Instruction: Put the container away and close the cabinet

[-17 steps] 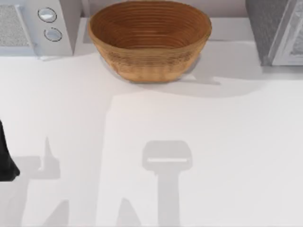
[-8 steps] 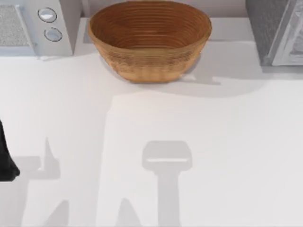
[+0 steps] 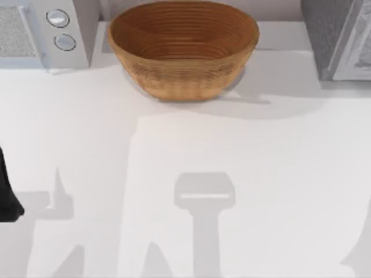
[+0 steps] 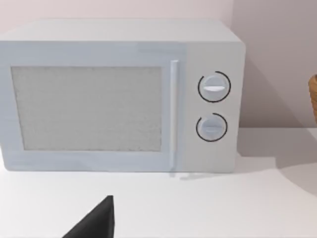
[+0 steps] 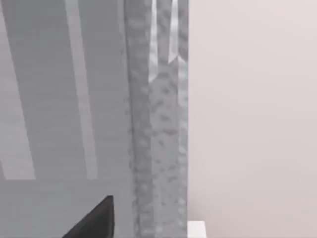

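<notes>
Barely anything has moved: a new soft shadow [image 3: 360, 250] has come in at the table's [image 3: 261, 162] front right corner. My guess is the right arm is shifting above it. Basket [image 3: 182, 49], microwave [image 3: 40, 32] and cabinet [image 3: 333, 35] are unchanged along the rear edge.

Left arm [image 3: 7, 194] is parked at the left edge. The left gripper [image 4: 94, 223] faces the microwave [image 4: 119, 99] front. The right gripper [image 5: 94, 220] is up close to the cabinet's grey panel [image 5: 64, 99], with the speckled edge [image 5: 158, 148] just beside it. Can't tell for either gripper whether it's spread, closed, or holding something.

Container: can't tell where it is, so its long axis and which way its top points are unknown too. I'd expect upright if it's inside or being carried.

Risks:
- The right gripper is very near the panel, so a sideways move could clip the edge and knock the door.
- If the door is pushed shut before the container is confirmed inside, the task fails.
- If the can is carried tilted, it could catch on the opening or tip over on release.
- A push off the door's centre could make the gripper slide off, leaving the door ajar.
</notes>
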Robot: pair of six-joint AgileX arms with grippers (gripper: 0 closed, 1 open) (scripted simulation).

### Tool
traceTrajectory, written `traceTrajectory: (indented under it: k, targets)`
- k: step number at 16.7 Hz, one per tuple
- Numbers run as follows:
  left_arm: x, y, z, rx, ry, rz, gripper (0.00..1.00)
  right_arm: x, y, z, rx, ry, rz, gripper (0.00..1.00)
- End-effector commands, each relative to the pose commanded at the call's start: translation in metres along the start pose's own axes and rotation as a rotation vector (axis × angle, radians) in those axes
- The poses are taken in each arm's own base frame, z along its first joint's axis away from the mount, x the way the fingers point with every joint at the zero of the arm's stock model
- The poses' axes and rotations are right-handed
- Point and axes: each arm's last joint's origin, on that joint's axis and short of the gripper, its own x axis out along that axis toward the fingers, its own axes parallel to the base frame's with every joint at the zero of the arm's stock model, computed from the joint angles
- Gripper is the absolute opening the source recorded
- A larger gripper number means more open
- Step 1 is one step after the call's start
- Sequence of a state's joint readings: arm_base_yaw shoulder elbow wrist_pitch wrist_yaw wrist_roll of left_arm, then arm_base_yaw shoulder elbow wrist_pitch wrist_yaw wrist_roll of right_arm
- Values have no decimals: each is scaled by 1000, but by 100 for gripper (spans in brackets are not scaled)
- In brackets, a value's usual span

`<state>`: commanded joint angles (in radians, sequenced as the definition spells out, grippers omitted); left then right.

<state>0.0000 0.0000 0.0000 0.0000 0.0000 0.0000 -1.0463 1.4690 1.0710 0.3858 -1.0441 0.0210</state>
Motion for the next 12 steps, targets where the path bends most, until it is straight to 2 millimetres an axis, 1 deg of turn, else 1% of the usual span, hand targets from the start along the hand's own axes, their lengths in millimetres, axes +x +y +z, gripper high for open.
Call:
traceTrajectory:
  k: [3, 5, 7, 9, 10, 12]
  targets:
    - [0, 0, 0, 0, 0, 0, 100, -5, 9, 67, 2, 1, -3, 100]
    - [0, 0, 0, 0, 0, 0, 100, -13, 23, 107, 1, 1, -4, 100]
    - [0, 0, 0, 0, 0, 0, 100, -22, 41, 140, -3, -2, -5, 100]
    - [0, 0, 0, 0, 0, 0, 100, -31, 59, 165, -10, -6, -6, 100]
    - [0, 0, 0, 0, 0, 0, 100, -35, 66, 174, -14, -9, -6, 100]
    - [0, 0, 0, 0, 0, 0, 100, -39, 75, 184, -20, -12, -7, 100]
